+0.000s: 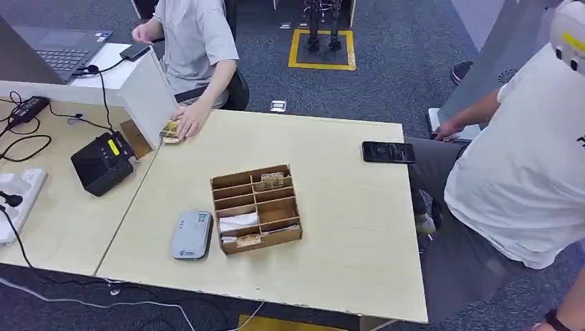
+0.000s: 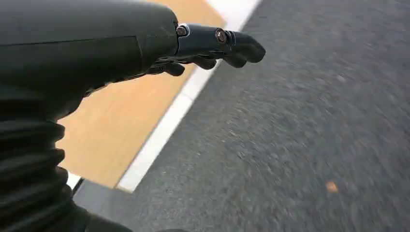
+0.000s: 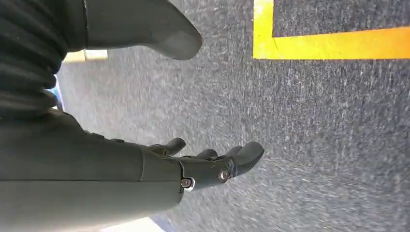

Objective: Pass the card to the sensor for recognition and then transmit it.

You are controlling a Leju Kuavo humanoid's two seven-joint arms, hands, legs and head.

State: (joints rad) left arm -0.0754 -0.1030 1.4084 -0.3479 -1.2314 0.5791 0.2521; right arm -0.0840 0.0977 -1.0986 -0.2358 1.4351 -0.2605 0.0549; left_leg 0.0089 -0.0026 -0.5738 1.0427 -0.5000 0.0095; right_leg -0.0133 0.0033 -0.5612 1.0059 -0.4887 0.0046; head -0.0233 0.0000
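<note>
Cards lie in the slotted wooden organiser box (image 1: 256, 208) at centre frame of the head view, just right of the flat grey card sensor (image 1: 191, 235). Left hand (image 2: 212, 48) and right hand (image 3: 208, 164) hang over grey carpet, fingers open and nearly straight, holding nothing. Risk: thin cards set low between dividers may slip a pinch; a seated person's hand (image 1: 190, 121) at upper left could obstruct.

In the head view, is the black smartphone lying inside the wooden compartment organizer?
No, the black smartphone lies flat near the light wooden table's far right edge, well apart from the wooden compartment organizer.
</note>
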